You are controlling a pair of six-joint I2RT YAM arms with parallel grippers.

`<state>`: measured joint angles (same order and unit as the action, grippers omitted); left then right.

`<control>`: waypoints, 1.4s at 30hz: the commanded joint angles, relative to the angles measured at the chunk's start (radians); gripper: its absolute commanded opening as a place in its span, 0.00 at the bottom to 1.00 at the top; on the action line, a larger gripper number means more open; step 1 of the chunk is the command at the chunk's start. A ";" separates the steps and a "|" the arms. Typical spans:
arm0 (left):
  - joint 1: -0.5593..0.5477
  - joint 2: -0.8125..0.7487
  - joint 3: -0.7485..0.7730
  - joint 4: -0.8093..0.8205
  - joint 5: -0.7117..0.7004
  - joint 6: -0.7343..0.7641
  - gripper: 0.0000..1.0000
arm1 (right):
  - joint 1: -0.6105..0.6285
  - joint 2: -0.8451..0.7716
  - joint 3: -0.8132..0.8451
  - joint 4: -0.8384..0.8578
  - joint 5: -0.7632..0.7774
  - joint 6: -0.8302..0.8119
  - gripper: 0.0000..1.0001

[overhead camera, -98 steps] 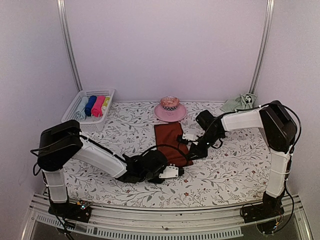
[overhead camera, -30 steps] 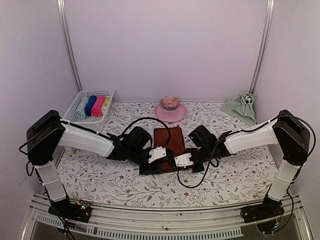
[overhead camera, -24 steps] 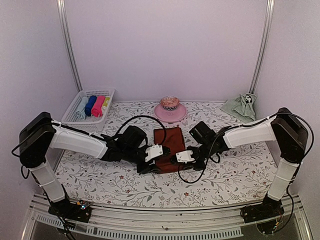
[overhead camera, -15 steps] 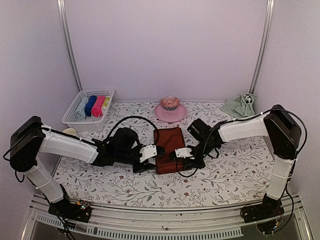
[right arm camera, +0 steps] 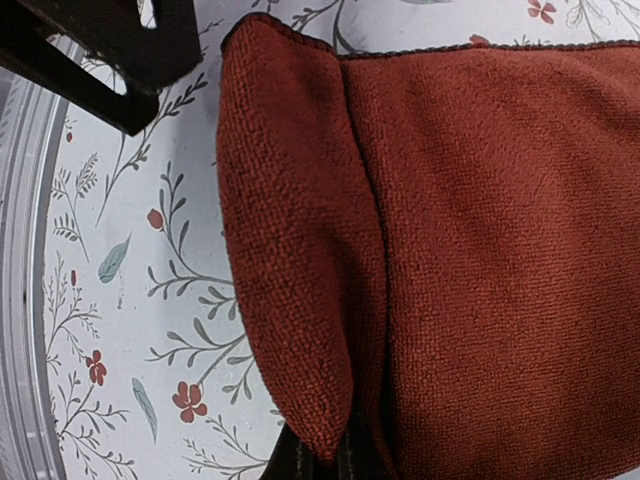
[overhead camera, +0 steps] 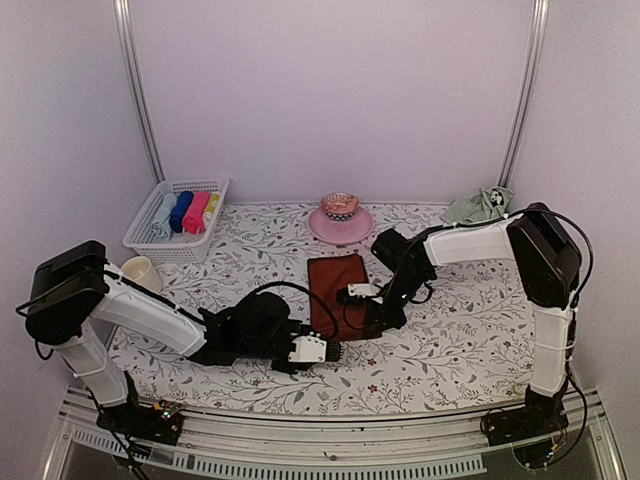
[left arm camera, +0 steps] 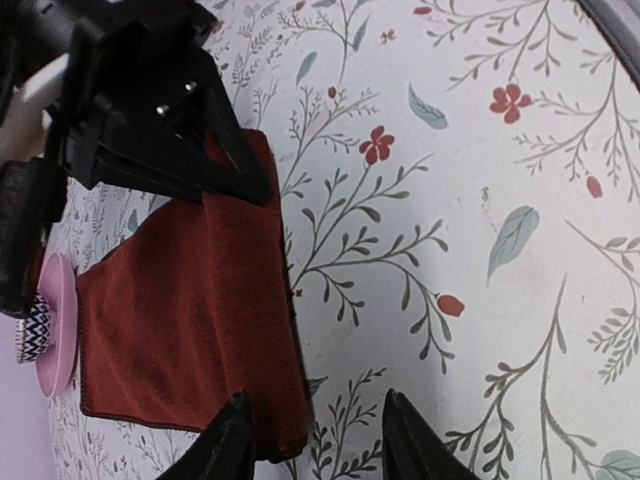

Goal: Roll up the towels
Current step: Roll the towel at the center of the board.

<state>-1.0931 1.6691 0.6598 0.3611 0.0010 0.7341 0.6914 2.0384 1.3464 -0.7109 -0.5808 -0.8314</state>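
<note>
The dark red-brown towel [overhead camera: 335,283] lies flat mid-table, its near edge folded over into a thick lip [right arm camera: 290,300]. My right gripper [overhead camera: 366,318] is shut on the near right end of that fold; in the right wrist view its fingers [right arm camera: 320,462] pinch the lip. My left gripper [overhead camera: 330,352] is open and empty, just near of the towel's near left corner. In the left wrist view its fingers [left arm camera: 236,440] straddle that corner of the towel [left arm camera: 190,310] without touching. The sage green towel [overhead camera: 478,205] lies crumpled at the far right.
A white basket [overhead camera: 150,235] holding several rolled towels stands at the far left. A pink plate [overhead camera: 322,232] with a patterned bowl sits behind the red towel. A cream cup [overhead camera: 137,270] stands by the left arm. The floral cover [overhead camera: 450,340] spans the table.
My left gripper has let go of the towel's near edge and drawn back toward the table's front. My right gripper has closed on the fold, which has moved a little farther back.
</note>
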 commanded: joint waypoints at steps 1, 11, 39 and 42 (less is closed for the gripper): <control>-0.028 0.051 0.022 0.044 -0.082 0.073 0.44 | -0.019 0.038 0.032 -0.084 -0.036 0.023 0.05; -0.032 0.088 0.013 0.133 -0.142 0.086 0.46 | -0.021 0.043 0.036 -0.089 -0.037 0.021 0.05; -0.049 0.214 0.069 0.147 -0.276 0.099 0.41 | -0.021 0.060 0.053 -0.103 -0.039 0.027 0.05; -0.049 0.224 0.079 0.134 -0.289 0.092 0.40 | -0.020 0.061 0.057 -0.109 -0.039 0.023 0.05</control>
<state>-1.1450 1.8633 0.7151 0.5179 -0.2501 0.8410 0.6754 2.0689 1.3834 -0.7795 -0.6128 -0.8070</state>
